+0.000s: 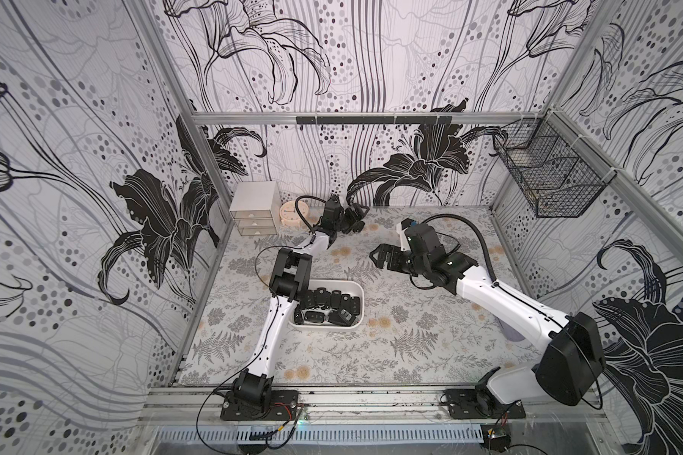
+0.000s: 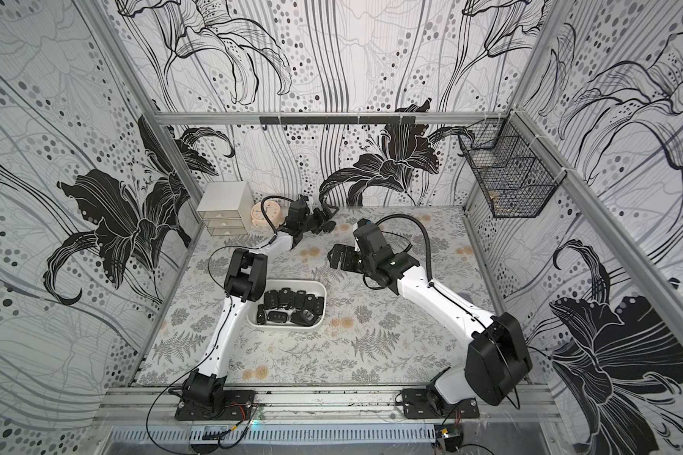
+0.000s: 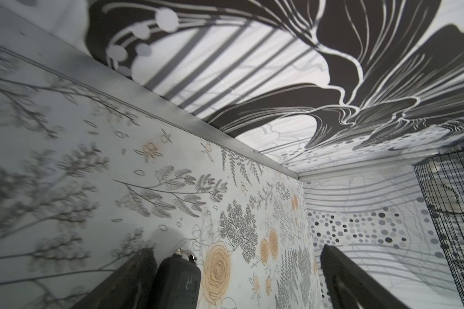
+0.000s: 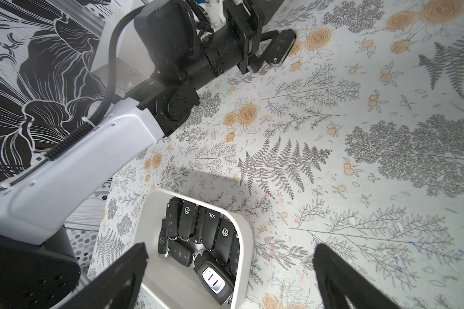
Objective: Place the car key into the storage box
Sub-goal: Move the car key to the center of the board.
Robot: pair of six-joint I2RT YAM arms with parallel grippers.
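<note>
A black car key (image 3: 177,278) with a silver ring lies on the floral table at the far back, also seen in the right wrist view (image 4: 280,48). My left gripper (image 3: 236,278) (image 1: 355,219) (image 2: 325,219) is open and straddles it. The key sits close beside one finger (image 3: 134,275), and the other finger stands far off. The white storage box (image 1: 332,326) (image 2: 288,327) (image 4: 243,227) sits mid-table beside the left arm's elbow. It holds several black key fobs (image 1: 328,305). My right gripper (image 1: 379,256) (image 2: 338,254) (image 4: 231,273) hangs open and empty, beyond and right of the box.
A white three-drawer cabinet (image 1: 253,208) and a round cream clock (image 1: 290,214) stand at the back left, close to the left gripper. A black wire basket (image 1: 549,177) hangs on the right wall. A black hook rail (image 1: 371,119) runs along the back wall.
</note>
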